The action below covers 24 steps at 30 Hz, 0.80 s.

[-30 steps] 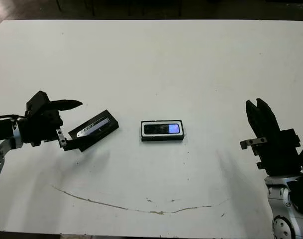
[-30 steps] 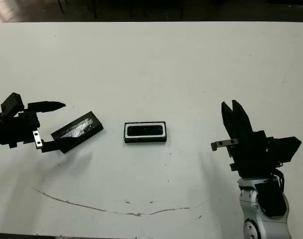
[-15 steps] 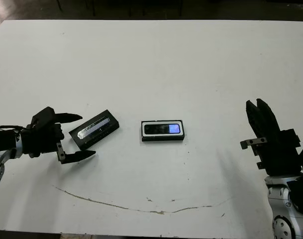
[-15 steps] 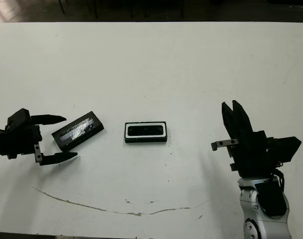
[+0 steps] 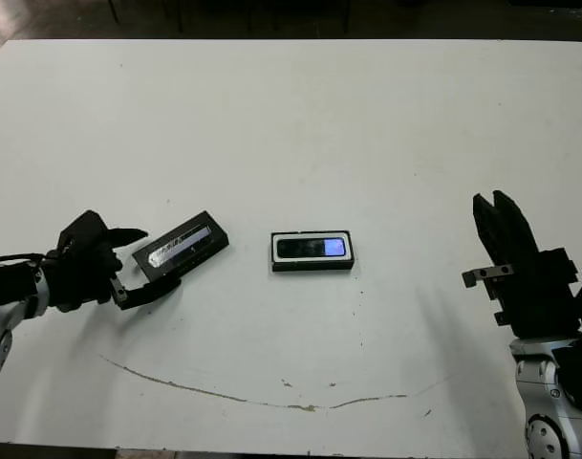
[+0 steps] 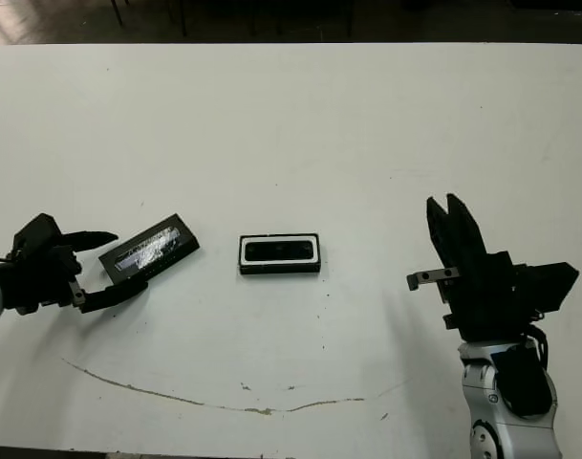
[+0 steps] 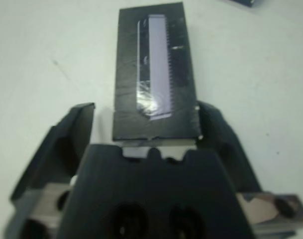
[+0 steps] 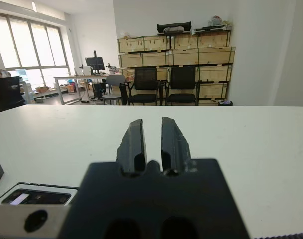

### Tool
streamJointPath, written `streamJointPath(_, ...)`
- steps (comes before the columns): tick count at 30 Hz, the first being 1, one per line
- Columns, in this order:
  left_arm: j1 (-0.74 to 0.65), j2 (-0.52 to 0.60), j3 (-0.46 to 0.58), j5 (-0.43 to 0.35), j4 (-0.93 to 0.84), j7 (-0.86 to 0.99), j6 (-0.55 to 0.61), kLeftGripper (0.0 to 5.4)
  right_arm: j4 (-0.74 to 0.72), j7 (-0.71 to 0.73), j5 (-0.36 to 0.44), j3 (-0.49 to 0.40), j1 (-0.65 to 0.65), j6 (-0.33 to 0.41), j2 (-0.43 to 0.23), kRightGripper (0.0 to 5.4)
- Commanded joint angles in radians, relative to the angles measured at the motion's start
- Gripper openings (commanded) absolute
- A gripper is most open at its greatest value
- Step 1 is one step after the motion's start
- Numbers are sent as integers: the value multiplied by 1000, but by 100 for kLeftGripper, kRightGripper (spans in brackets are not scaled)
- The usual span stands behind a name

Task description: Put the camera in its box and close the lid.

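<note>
No lettering, number or brand can be read anywhere. The lid (image 7: 155,74), filling the upper middle of the left wrist view, carries only a plain silvery strip with glare on it and a few pale specks too blurred to make out as characters. The camera (image 5: 312,248), sitting in its box (image 5: 276,251) at the centre of the left eye view, shows only a small bluish reflection, with nothing legible on it. The wooden crates (image 8: 173,49) stacked along the far wall in the upper middle of the right wrist view bear no markings that can be told at this size.
</note>
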Motion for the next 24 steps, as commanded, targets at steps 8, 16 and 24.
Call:
streamJointPath(8,21,-10,17,-57,25,0,68,174,15,-7,-6,0,8,17,-11,0)
streamJointPath(16,-24,44,50,-112,-65,-49,141,174,13,-22,-15,4,7,35,-11,0)
streamJointPath(24,-251,119,74,-192,-135,-99,270,174,21,-22,-14,8,0,36,-8,0)
